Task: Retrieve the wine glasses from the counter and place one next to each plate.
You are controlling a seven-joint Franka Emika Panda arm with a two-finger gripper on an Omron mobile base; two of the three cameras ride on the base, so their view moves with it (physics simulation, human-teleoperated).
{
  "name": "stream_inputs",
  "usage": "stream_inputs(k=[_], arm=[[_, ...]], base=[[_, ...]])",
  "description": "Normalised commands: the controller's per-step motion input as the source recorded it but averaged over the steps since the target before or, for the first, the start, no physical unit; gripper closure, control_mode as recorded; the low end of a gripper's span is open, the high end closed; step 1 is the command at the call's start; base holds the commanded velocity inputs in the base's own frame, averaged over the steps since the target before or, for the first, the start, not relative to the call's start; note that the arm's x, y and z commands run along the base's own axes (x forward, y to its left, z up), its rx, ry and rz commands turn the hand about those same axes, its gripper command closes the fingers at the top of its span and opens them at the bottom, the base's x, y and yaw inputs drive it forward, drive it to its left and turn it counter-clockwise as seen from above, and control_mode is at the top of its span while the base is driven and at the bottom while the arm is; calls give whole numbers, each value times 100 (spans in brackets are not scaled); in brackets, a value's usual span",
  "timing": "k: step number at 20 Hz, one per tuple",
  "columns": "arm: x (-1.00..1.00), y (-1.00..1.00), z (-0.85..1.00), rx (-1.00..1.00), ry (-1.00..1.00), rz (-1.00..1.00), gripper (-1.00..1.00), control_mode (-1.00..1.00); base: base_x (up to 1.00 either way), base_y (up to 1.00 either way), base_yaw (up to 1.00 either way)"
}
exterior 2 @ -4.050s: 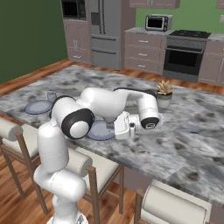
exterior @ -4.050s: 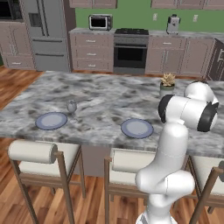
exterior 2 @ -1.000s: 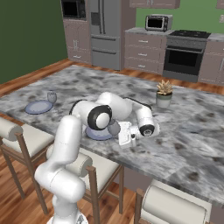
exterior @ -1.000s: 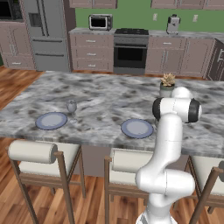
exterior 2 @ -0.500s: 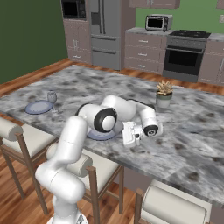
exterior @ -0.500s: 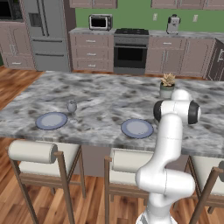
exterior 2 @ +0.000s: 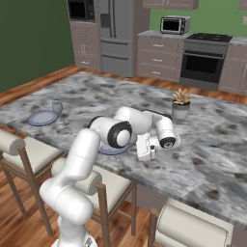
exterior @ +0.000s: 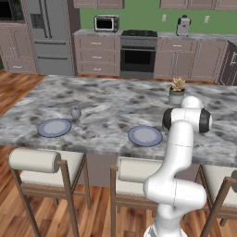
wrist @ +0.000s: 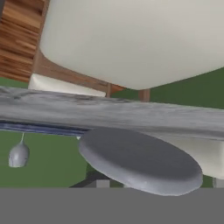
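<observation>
1 wine glass point(exterior: 76, 113) stands just beside the left plate point(exterior: 54, 127) on the marbled island point(exterior: 106, 99), so that setting looks done. The right plate point(exterior: 145, 135) has the 2nd glass just beside it, still at the gripper, so about half remains. The gripper point(exterior 2: 145, 148) hangs low just right of that plate; can't tell whether its fingers are spread or holding anything. Stools point(exterior: 34, 160) line the near side, potted plant point(exterior: 177, 90) behind, oven point(exterior: 137, 55) against the green wall.

Green walls point(exterior: 139, 18) back mauve-brown cabinets point(exterior: 97, 55), a black oven point(exterior: 137, 58), a steel fridge point(exterior: 46, 34) and a microwave point(exterior: 106, 23). Cream-cushioned stools point(exterior: 34, 169) line the marbled island's point(exterior: 111, 99) near edge over wood flooring point(exterior: 97, 213).
</observation>
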Motion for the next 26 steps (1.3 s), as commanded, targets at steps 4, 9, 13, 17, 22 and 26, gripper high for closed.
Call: stream_inputs(k=[4, 9, 13, 17, 22, 26], arm=[[3, -3, -27, 0, 0, 0, 100, -100], [0, -3, -33, 0, -6, 0, 100, -100], [5, -1, -35, 0, -2, 0, 100, -100], [3, -23, -27, 0, 0, 0, -100, -100], [2, -48, -26, 0, 0, 0, -100, -100], [8, -42, -38, 0, 0, 0, -100, -100]], base=[[0, 0, 0], [0, 0, 0], [0, 0, 0], [0, 0, 0], [0, 0, 0], [0, 0, 0]])
